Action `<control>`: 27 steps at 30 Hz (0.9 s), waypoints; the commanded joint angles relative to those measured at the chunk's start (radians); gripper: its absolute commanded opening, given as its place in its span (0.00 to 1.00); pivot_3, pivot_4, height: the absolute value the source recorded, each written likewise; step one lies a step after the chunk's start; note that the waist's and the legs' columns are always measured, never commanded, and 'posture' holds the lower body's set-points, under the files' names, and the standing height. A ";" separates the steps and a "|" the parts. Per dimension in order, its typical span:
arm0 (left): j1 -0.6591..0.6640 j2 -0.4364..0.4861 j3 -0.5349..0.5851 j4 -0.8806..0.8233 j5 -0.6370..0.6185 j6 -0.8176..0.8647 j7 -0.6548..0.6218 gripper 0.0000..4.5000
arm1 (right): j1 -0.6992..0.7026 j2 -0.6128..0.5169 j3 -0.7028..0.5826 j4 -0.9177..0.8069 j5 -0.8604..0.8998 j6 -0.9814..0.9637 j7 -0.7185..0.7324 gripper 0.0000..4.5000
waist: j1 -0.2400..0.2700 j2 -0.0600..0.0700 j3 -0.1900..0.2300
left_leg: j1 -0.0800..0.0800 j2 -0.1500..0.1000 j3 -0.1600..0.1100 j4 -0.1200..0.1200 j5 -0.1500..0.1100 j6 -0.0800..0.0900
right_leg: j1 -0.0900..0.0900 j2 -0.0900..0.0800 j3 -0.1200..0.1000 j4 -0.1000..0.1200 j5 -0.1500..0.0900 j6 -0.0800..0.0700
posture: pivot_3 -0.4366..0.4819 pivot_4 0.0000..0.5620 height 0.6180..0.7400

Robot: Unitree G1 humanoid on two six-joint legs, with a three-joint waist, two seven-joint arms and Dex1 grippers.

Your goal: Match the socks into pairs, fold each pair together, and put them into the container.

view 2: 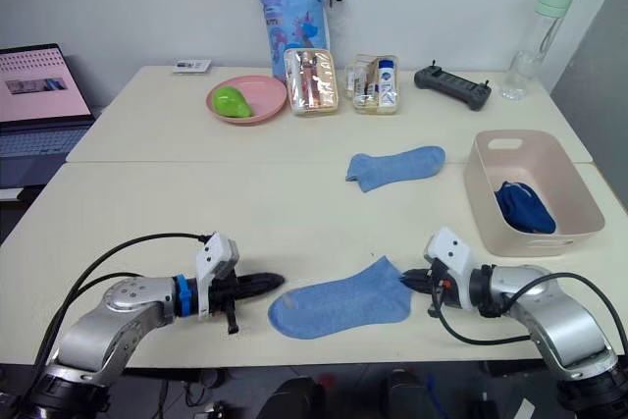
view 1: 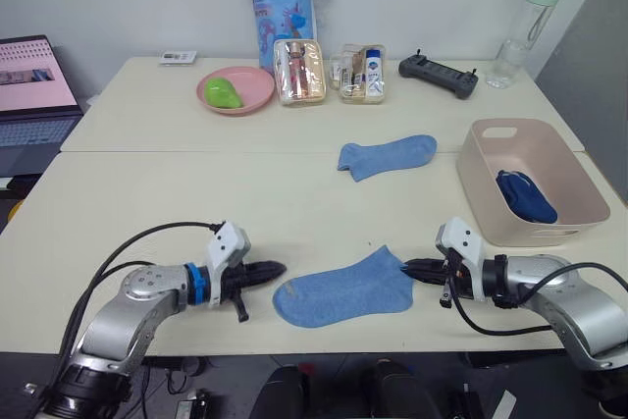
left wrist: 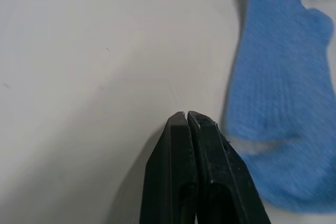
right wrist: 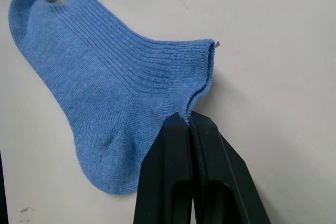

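A sky blue sock [view 1: 343, 288] lies flat near the table's front edge. My right gripper [view 1: 405, 267] is shut, its tips pinching the lower corner of that sock's cuff [right wrist: 202, 66]. My left gripper [view 1: 278, 269] is shut and empty, pointing at the toe end of that sock [left wrist: 278, 93] from just beside it. A second sky blue sock [view 1: 386, 156] lies farther back, mid-table. The pale pink container [view 1: 535, 136] stands at the right with dark blue socks [view 1: 525, 195] bundled inside.
Along the back stand a pink plate [view 1: 257, 85] holding a green item, two clear pouches [view 1: 300, 72], a black controller [view 1: 438, 75], a clear bottle [view 1: 525, 28] and a blue patterned bag [view 1: 282, 5]. A laptop [view 1: 34, 95] sits at the far left.
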State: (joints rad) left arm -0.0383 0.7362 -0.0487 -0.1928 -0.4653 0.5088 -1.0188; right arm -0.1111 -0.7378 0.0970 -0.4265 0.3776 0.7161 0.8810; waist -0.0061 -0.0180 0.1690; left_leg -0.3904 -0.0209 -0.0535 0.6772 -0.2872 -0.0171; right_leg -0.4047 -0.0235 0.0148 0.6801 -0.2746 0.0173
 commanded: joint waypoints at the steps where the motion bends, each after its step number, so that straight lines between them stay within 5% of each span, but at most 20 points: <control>1: 0.004 0.034 -0.010 -0.048 -0.017 0.054 -0.029 0.01 | -0.009 -0.007 -0.016 -0.031 0.016 -0.001 -0.003 0.00 | 0.000 0.000 0.000 | 0.000 0.000 0.000 0.000 0.000 0.000 | 0.000 0.000 0.000 0.000 0.000 0.000 | 0.48 0.27 1.00; 11: 0.043 0.018 -0.002 -0.103 -0.018 0.067 -0.012 0.01 | -0.013 -0.006 -0.010 -0.035 0.019 0.008 -0.004 0.00 | 0.002 0.000 0.000 | 0.000 0.000 0.000 0.000 0.000 0.000 | 0.000 0.000 0.000 0.000 0.000 0.000 | 0.48 0.27 1.00; 20: 0.020 0.004 0.077 -0.101 -0.101 0.129 0.004 0.55 | -0.023 -0.005 -0.005 -0.033 0.018 0.014 -0.005 0.00 | 0.002 0.000 0.000 | 0.000 0.000 0.000 0.000 0.000 0.000 | 0.000 0.000 0.000 0.000 0.000 0.000 | 0.48 0.27 1.00; 27: 0.086 0.038 -0.005 -0.143 -0.039 0.140 0.002 0.55 | -0.024 -0.005 -0.003 -0.038 0.018 0.016 -0.008 0.00 | 0.002 0.000 0.000 | 0.000 0.000 0.000 0.000 0.000 0.000 | 0.000 0.000 0.000 0.000 0.000 0.000 | 0.48 0.27 1.00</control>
State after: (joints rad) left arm 0.0342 0.7595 -0.0271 -0.3187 -0.5309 0.6571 -1.0155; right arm -0.1311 -0.7378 0.1014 -0.4267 0.3781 0.7342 0.8717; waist -0.0044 -0.0180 0.1689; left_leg -0.3902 -0.0210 -0.0538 0.6772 -0.2872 -0.0171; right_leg -0.4044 -0.0235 0.0148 0.6800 -0.2746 0.0173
